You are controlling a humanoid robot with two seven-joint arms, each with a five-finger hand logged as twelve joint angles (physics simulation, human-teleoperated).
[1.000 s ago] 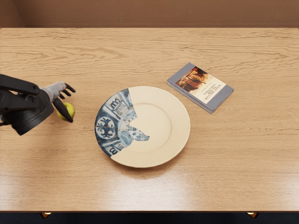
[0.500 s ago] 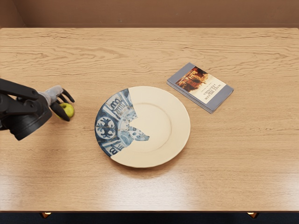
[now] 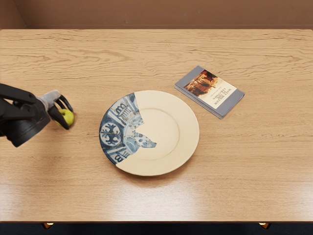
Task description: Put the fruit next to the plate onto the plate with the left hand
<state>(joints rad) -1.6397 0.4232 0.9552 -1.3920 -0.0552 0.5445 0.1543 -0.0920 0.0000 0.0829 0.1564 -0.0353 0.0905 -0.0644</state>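
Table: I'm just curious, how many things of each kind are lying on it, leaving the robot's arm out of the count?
Fruit: 1, yellow-green, between the fingers of the left hand
Plate: 1
Book: 1
Total: 3

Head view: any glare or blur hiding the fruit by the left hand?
Head view: sharp, no blur; soft sheen only on the table near its front edge, away from the fruit; the left hand itself covers part of it.
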